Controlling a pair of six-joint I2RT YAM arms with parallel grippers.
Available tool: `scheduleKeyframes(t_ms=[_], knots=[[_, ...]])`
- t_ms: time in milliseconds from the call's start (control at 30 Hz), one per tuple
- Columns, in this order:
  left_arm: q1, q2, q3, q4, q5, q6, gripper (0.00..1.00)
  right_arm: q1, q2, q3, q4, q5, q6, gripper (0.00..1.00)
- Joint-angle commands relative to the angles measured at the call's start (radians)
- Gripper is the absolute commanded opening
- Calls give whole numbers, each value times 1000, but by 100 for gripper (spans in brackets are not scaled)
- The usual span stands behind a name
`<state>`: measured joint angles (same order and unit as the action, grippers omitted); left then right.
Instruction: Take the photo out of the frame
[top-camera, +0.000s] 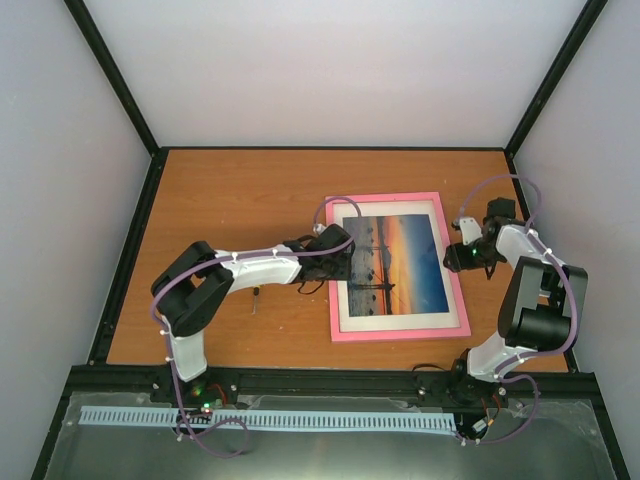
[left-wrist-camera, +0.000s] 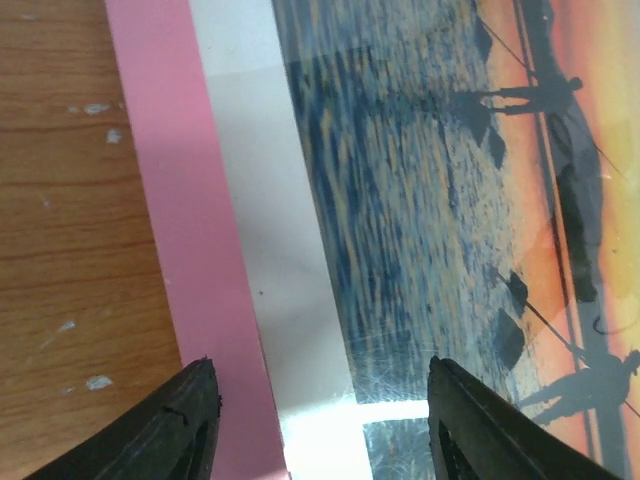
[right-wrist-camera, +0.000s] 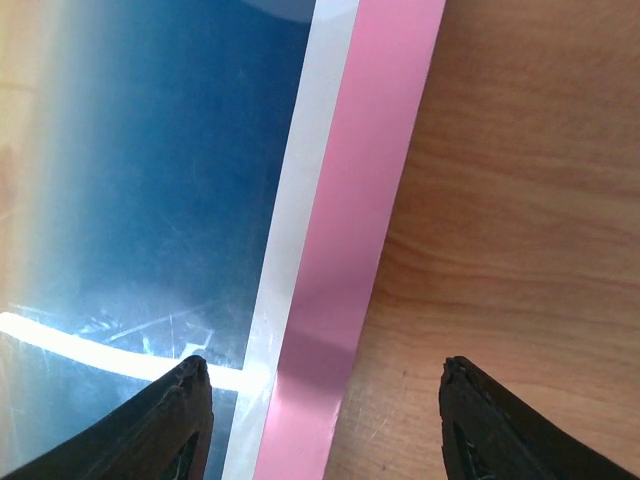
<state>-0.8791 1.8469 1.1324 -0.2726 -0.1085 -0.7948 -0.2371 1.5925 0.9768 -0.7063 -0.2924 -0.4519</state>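
The pink frame (top-camera: 400, 335) lies face up on the wooden table, right of centre, with the sunset photo (top-camera: 398, 262) under glass inside a white mat. My left gripper (top-camera: 338, 262) is open over the frame's left edge; in the left wrist view its jaws straddle the pink border (left-wrist-camera: 170, 180), the mat and the photo's water (left-wrist-camera: 400, 200). My right gripper (top-camera: 462, 256) is open over the frame's right edge; in the right wrist view its jaws straddle the pink border (right-wrist-camera: 350, 230) between blue photo (right-wrist-camera: 170, 150) and bare table. Neither holds anything.
The wooden table (top-camera: 230, 200) is walled by a black-framed enclosure with pale panels. A small dark object (top-camera: 255, 297) lies on the table under the left arm. A perforated white strip (top-camera: 270, 420) runs along the near edge by the arm bases.
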Motion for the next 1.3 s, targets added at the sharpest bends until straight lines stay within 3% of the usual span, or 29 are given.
scheduleKeyframes(t_ms=[0, 167, 333, 700, 967, 1133, 1267], knots=[[-11, 19, 18, -62, -29, -36, 57, -5, -7, -42, 1, 11, -18, 59], [-13, 10, 17, -98, -75, -71, 55, -4, 9, -69, 5, 12, -30, 58], [-29, -37, -5, -99, -135, -110, 63, -4, 4, -74, 8, 12, -33, 58], [-28, 10, 0, -85, -118, -108, 57, -4, 13, -91, 11, 21, -37, 55], [-28, 85, 40, -97, -107, -88, 51, -2, 24, -93, 1, -2, -32, 40], [-29, 75, 41, -87, -122, -89, 40, 0, 23, -98, -3, -7, -31, 34], [-29, 51, 56, -81, -155, -81, 31, 2, 3, -91, -8, -22, -28, 22]])
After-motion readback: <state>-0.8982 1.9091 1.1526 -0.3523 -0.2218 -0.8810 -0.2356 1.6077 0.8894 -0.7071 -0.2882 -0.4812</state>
